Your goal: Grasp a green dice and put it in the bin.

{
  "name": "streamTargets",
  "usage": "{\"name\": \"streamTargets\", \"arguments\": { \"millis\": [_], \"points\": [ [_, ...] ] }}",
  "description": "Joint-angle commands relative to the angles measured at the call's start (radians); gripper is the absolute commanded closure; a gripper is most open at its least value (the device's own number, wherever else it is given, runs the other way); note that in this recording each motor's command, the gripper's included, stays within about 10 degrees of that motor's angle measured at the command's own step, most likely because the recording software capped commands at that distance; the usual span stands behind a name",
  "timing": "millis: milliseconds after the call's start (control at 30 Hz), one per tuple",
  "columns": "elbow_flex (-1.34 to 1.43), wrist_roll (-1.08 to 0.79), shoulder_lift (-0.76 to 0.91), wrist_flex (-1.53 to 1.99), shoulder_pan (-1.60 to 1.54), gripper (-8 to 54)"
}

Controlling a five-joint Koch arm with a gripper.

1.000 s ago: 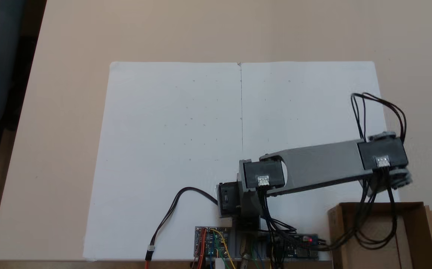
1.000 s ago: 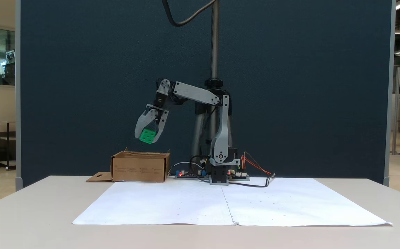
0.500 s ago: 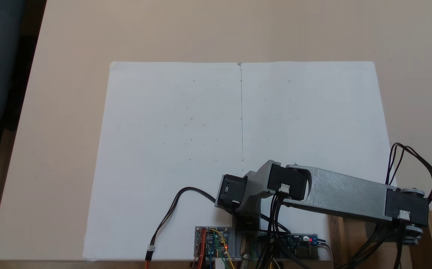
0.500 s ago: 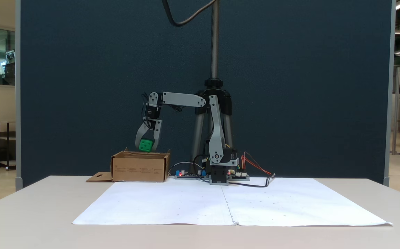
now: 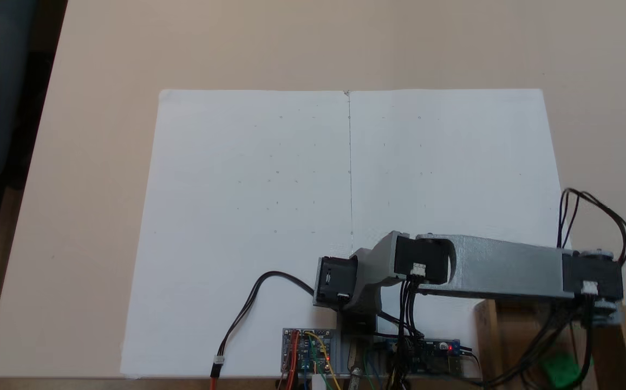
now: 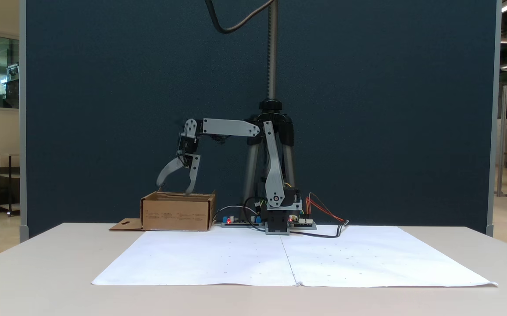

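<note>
Here the claw hangs spread over the bin, its release apparently made: the green dice lies inside the box.

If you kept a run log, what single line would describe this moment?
phase: release | gripper: jaws spread above bin | green dice: inside cardboard bin | paper sheet: bare

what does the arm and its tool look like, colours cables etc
The arm is built of flat grey plastic links joined by black servo blocks with small white connectors. Bundles of thin black cables loop along it. The tool has two curved grey fingers, one wider and scoop-shaped, one slimmer. No markings are readable.
</note>
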Motion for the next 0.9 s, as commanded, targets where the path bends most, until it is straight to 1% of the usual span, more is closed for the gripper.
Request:
{"name": "streamTargets", "arguments": {
  "millis": [0,33,67,233,433,600,733,867],
  "points": [
    [-0.038,0.104,0.094,-0.037,-0.049,1.3],
    [-0.038,0.153,0.153,-0.048,-0.15,1.4],
    [-0.038,0.187,0.178,-0.058,-0.202,1.3],
    [-0.038,0.255,0.301,-0.078,-0.543,0.7],
    [-0.032,0.261,0.37,-0.078,-0.994,0.8],
    [-0.026,0.278,0.377,-0.083,-1.399,1.1],
    [0.072,0.278,0.383,-0.199,-1.62,1.3],
    [0.313,0.273,0.451,-0.377,-1.69,1.4]
  ]
}}
